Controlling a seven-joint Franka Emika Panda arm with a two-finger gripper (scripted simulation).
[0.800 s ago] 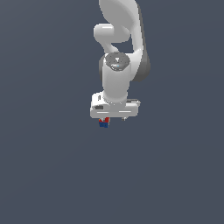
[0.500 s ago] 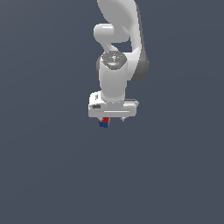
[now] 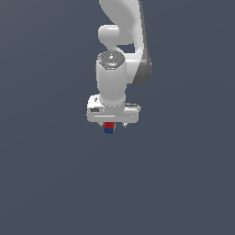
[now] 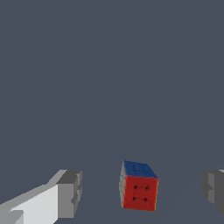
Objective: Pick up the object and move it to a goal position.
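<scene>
One small sideways move has brought my claw (image 3: 113, 125), wide open, over the object (image 3: 109, 127), untouched, ready for lowering.

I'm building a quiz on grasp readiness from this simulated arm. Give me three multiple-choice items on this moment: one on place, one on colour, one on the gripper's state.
1. Where is the object relative to the gripper?
A. Below its fingers, touching neither
B. Far off to one side
C. On top of the wrist

2. Which colours show on the object?
A. Green and yellow
B. Red and blue
C. All white

3. How is the gripper?
A. Shut on the object
B. Open
C. Out of view

Answers:
1 A: the wrist view shows gaps between the cube and both fingers.
2 B: the exterior view shows red above blue.
3 B: the fingers stand wide apart, clear of the cube.
</scene>
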